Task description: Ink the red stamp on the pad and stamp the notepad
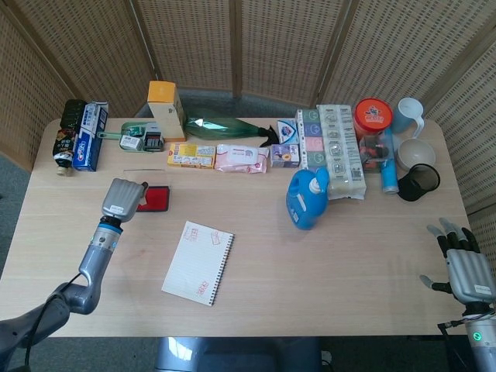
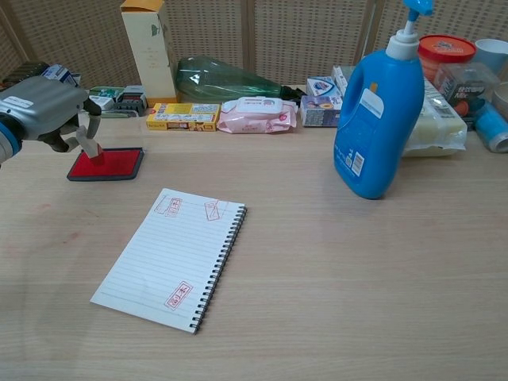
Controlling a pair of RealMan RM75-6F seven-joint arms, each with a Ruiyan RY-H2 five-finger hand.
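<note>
The left hand is closed around the stamp, fingers curled down over its pale handle, and holds it upright with its red foot pressed onto the left part of the pad. In the head view the left hand covers the stamp entirely, so only the chest view shows the stamp and how it meets the pad. The pad is a flat red rectangle in a dark frame, lying near the left side of the table, just in front of a row of small boxes.

The notepad lies apart from the pad, nearer the table's front edge, tilted, with its spiral binding along the right side. It is white and lined, and carries three red stamp marks: two near the top edge and one near the bottom. In the head view the notepad sits to the right of the left forearm.

The right hand shows only in the head view, at the near right table corner, fingers spread and pointing up, holding nothing and well apart from everything else.

A blue bottle stands upright right of centre.
</note>
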